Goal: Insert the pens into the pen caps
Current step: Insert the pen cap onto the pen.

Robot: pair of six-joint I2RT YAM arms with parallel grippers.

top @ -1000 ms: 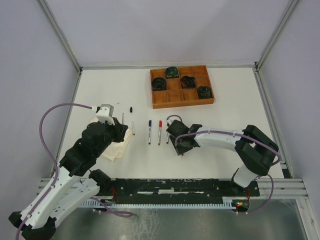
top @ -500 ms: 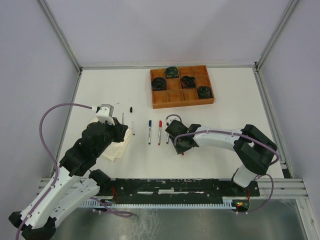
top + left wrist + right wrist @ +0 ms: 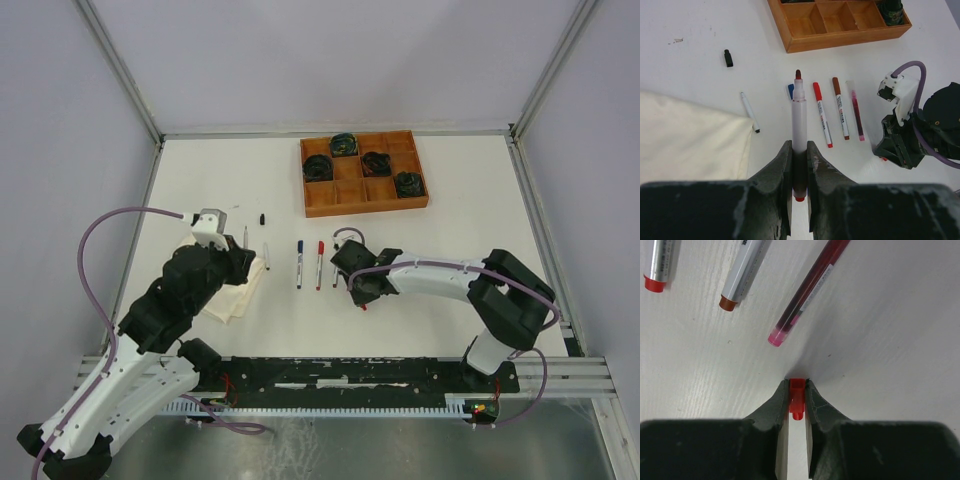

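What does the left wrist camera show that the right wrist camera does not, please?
Only the left wrist view shows the wooden tray, a black cap, the cream cloth, a small black-tipped pen, and a white pen clamped in the left end effector. Only the right wrist view clearly shows a red cap pinched in the right end effector. Both show the red pen, brown pen and pink pen lying side by side on the white table.

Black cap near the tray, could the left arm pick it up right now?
Probably not yet: the left gripper is shut on a pen, though the black cap lies in the open.
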